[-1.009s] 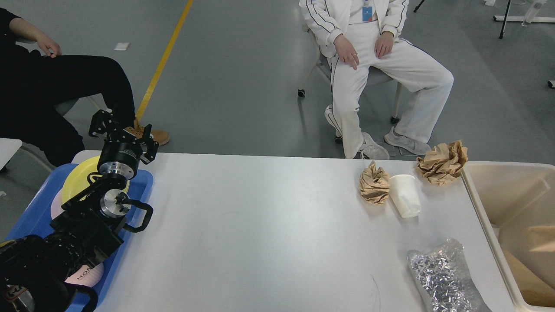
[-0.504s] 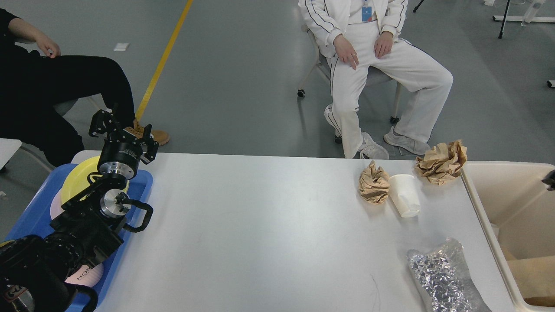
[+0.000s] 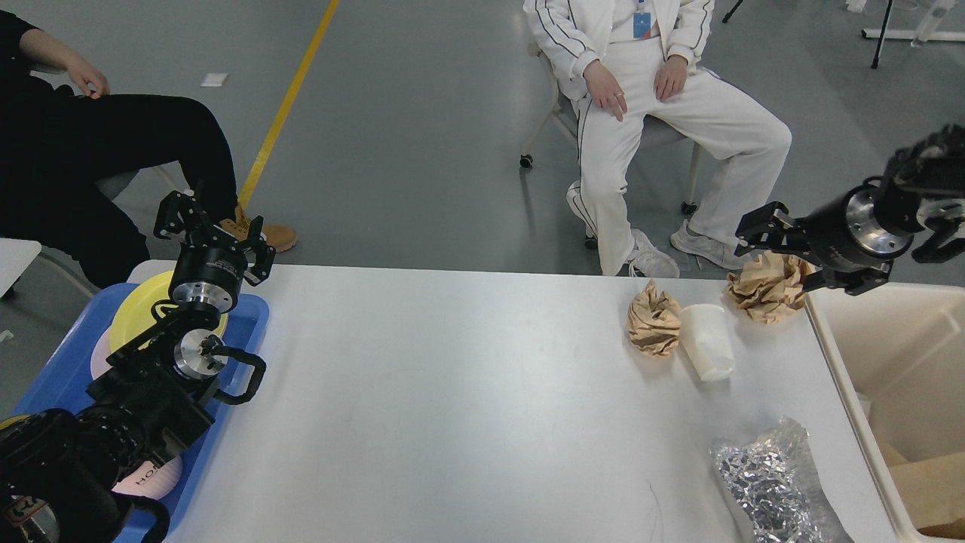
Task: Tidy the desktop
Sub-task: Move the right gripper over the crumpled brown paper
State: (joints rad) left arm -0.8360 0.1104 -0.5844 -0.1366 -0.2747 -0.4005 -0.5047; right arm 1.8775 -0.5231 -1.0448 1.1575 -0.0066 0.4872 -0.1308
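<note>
The white desktop (image 3: 452, 392) fills the lower view. On its far right lie a crumpled brown paper ball (image 3: 765, 288), a second brown paper ball (image 3: 652, 320), a white paper cup (image 3: 707, 341) on its side and a silver foil bag (image 3: 776, 483). My right gripper (image 3: 782, 253) comes in from the right, open and empty, just above the far brown ball. My left gripper (image 3: 212, 230) is open and empty, held above the far end of the blue tray (image 3: 252, 320).
The blue tray holds a yellow plate (image 3: 136, 313) and pink plates. A cream bin (image 3: 844, 377) with brown cardboard inside stands at the table's right edge. Two seated people are beyond the table's far edge.
My right arm has come into view from the right, passing over the cream bin to the far brown paper ball. My left arm has not moved.
</note>
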